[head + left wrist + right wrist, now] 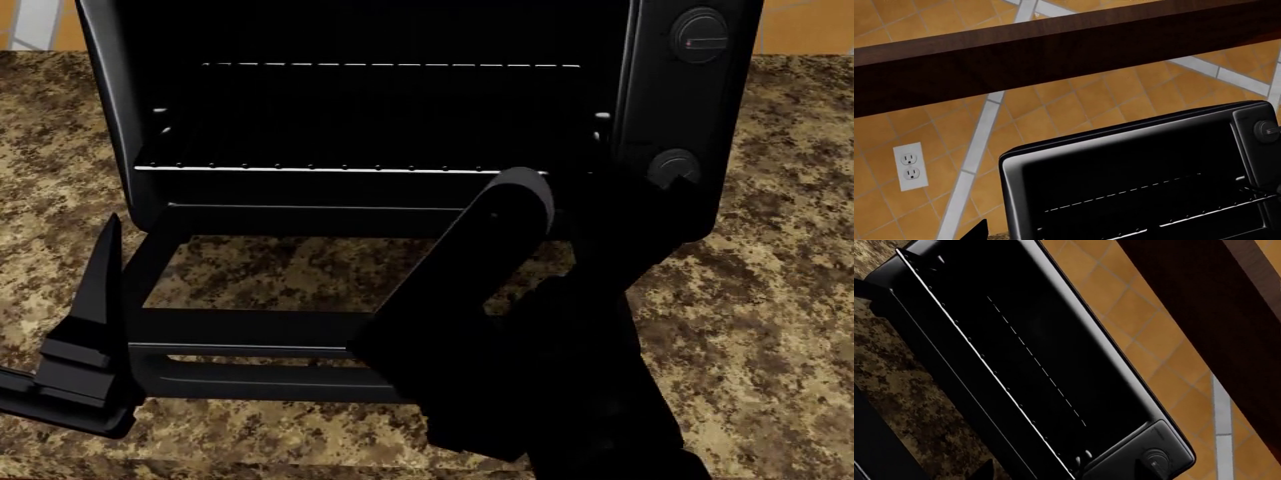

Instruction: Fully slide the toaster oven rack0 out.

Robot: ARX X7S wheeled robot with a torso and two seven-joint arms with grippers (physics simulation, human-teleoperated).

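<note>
The black toaster oven (667,110) stands on the counter with its door (254,325) folded down flat. The rack0 (367,115) lies inside the cavity, with its silvery front bar (360,167) near the opening. It also shows in the left wrist view (1154,205) and the right wrist view (1007,360). My right arm (494,290) reaches toward the opening's lower right and hides its own gripper there. In the right wrist view my right gripper (1064,475) is open, at the right end of the front bar. My left gripper (94,320) is open and empty beside the door's left edge.
The brown speckled counter (774,330) spreads around the oven. Behind it is an orange tiled wall (1067,105) with a white outlet (910,166). A dark wood cabinet (1054,50) hangs above. Two knobs (698,32) sit on the oven's right panel.
</note>
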